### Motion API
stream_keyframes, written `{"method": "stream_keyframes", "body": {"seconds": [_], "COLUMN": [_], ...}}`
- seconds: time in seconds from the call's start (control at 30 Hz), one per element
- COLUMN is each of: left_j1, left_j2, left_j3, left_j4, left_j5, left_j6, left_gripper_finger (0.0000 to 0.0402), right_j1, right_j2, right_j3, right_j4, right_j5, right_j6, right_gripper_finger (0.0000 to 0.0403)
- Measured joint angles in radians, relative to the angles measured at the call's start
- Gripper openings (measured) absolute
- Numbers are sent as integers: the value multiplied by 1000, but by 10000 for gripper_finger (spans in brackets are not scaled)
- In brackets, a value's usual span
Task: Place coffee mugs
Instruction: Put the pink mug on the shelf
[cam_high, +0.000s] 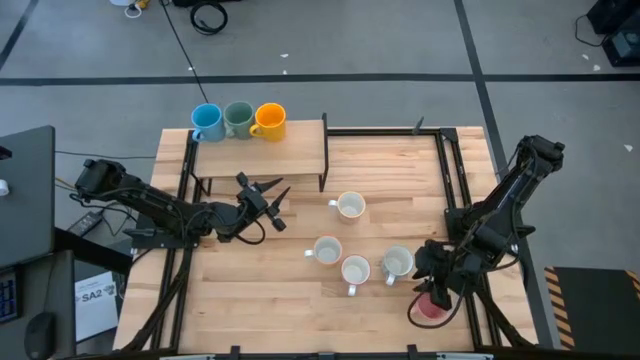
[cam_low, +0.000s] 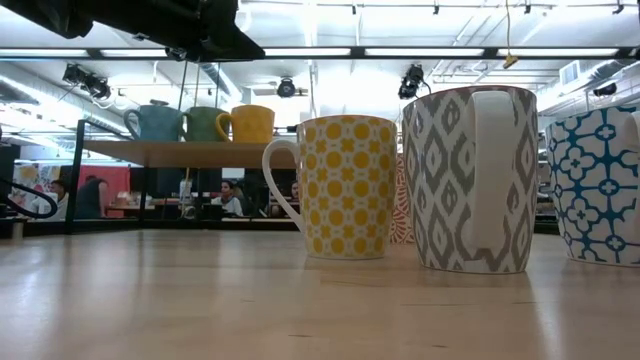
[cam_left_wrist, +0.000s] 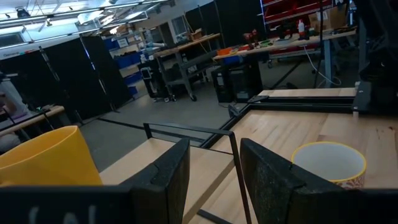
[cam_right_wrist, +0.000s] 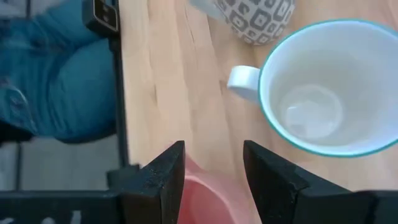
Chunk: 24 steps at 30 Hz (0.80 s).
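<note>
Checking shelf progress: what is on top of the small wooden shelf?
The shelf carries three mugs in a row: blue mug, green mug, yellow mug. The tabletop under the shelf is hidden from above.

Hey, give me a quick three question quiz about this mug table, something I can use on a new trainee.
1. True or false: three mugs stand on the raised shelf.
2. Which mug sits just below the right end effector? A) blue mug B) pink mug C) yellow mug
3. Fill in: the left end effector hovers near the shelf holding ____.

Key:
1. True: the blue mug, green mug and yellow mug stand in a row.
2. B, the pink mug at the table's near right edge.
3. Nothing; its fingers stand apart with only air between.
</note>
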<state>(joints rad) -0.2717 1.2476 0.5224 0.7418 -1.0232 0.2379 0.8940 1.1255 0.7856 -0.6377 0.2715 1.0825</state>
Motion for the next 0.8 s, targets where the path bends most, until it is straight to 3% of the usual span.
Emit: {"method": "stream_keyframes", "body": {"seconds": [0.17,0.47,0.8], "left_j1": [0,0,0], "left_j2": [0,0,0], "left_j3": [0,0,0], "left_j4": [0,-16,-16], "left_j5": [0,0,0], "left_j6": [0,0,0], "left_gripper_finger": [149,149,149], "right_j1": [-1,0,0], "right_j2": [2,71,190], "right_j3": [0,0,0], "right_j4": [-40,-96,-94], "right_j5": [-33,-208,-253], "right_j6": [-57,-30,-28], "right_gripper_finger": [169,169,169]}}
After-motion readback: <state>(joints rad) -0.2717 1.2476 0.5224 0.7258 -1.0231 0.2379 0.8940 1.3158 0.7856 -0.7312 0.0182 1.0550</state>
